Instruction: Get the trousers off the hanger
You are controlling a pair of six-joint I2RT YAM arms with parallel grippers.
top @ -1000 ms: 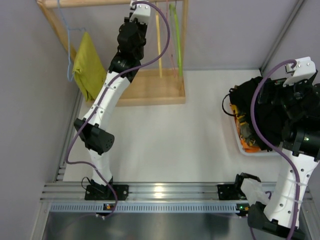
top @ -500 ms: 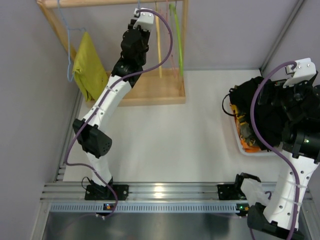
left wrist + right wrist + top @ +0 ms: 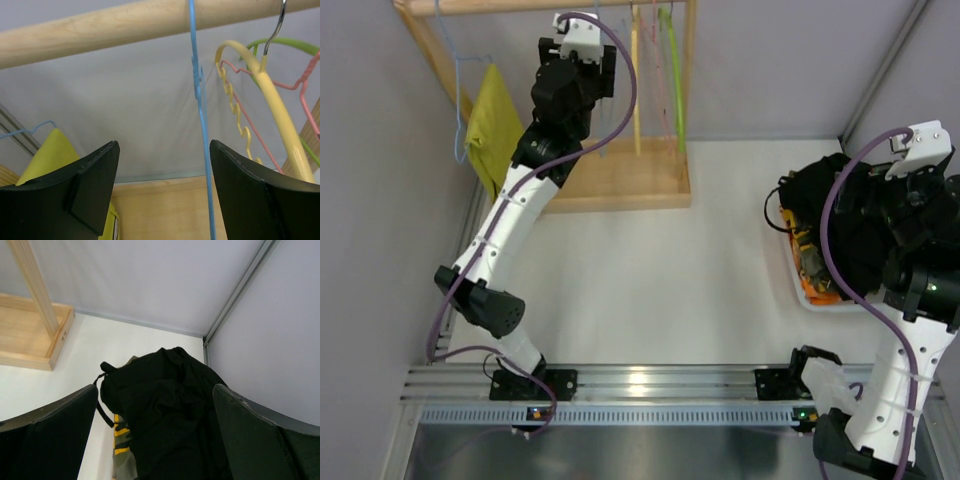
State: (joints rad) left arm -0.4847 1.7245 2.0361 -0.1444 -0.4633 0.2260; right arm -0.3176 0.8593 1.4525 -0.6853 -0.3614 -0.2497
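Left wrist alone shows the hanger (image 3: pixel 200 110) between spread left fingers (image 3: pixel 75 190); right fingers (image 3: pixel 45 435) gape above trousers (image 3: pixel 165 410).

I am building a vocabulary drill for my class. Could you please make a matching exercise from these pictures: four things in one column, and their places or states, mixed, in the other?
Things
1. trousers
2. hanger
3. yellow-green garment
4. left gripper

Places or states
A. open, up by the wooden rail
B. heaped in the white bin at the table's right side
C. hanging bare from the rail
D. hanging near the rail's left end

Pairs: 1-B, 2-C, 3-D, 4-A
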